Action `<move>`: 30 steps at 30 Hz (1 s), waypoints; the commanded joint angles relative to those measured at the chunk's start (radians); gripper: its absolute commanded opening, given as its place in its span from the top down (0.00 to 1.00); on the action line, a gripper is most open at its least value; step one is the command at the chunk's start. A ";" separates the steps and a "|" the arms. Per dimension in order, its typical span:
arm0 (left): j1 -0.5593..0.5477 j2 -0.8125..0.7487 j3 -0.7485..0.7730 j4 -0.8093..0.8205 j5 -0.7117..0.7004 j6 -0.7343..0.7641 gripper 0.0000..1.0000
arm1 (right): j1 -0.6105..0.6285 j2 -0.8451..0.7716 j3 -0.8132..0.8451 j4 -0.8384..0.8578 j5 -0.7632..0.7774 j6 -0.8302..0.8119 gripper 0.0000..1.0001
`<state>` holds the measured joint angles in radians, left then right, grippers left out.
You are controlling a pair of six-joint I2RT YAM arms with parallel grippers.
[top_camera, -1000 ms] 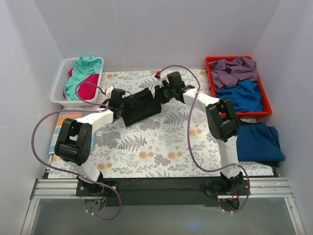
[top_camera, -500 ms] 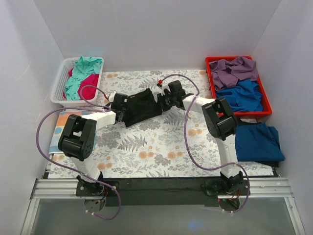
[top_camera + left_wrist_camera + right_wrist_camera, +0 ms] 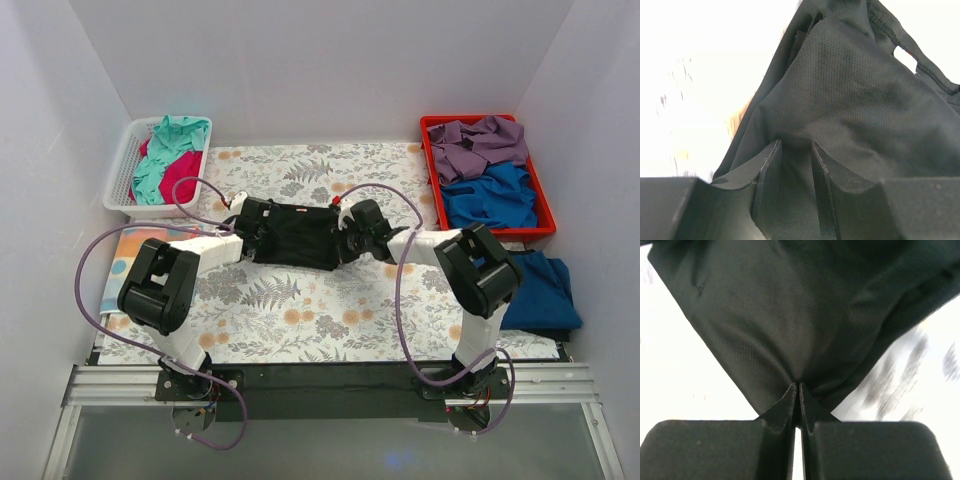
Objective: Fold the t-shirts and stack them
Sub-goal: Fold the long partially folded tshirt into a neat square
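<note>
While the basket [image 3: 122, 172] at the far left is sitting just as it was a second ago, with the teal shirt [image 3: 172, 138] and the magenta shirt [image 3: 180, 182] heaped in it, the middle of the table is changing. The dotted cloth [image 3: 126, 240] is lying at the left edge, partly under the left arm.

The left gripper [image 3: 264, 226] is clamping the left edge of the black shirt [image 3: 300, 238]. In its wrist view the fingers [image 3: 767, 172] are standing only slightly apart, with black cloth packed into the gap between them, and a pale label [image 3: 905, 57] is showing by the neck hem at the upper right. This gripper has come a little toward the near side and the centre.

A second ago the black shirt was hanging as a bunched, slanting strip farther back. It is now stretching between the two grippers as a wider, level band over the middle of the sheet [image 3: 300, 310]. The top view does not show whether it is touching the sheet.

The right gripper [image 3: 343, 238] is pinching the shirt's right edge. Its wrist view shows the fingers [image 3: 789, 400] pressed together, with a fold of cloth caught at their tips. It has moved from the far side to a nearer spot. Its elbow has swung right and is now covering the left part of the dark blue shirt [image 3: 550, 290] on the near right. The red bin [image 3: 432, 178] at the far right is sitting unchanged.
</note>
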<state>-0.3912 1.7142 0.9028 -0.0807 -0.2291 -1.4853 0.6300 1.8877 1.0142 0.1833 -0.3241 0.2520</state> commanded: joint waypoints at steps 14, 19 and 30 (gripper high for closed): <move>-0.244 -0.479 -0.240 -0.372 -0.165 -0.155 0.71 | 0.119 -0.396 -0.328 -0.162 0.310 0.116 0.94; -0.253 -0.602 -0.220 -0.378 -0.133 -0.121 0.70 | 0.148 -0.463 -0.295 -0.176 0.296 0.128 0.93; -0.322 -0.576 -0.300 -0.236 0.053 -0.168 0.70 | 0.260 -0.395 -0.201 -0.171 0.303 0.151 0.93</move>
<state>-0.6868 1.1431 0.6582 -0.4011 -0.2619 -1.6199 0.8665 1.4494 0.7559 0.0006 -0.0326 0.3908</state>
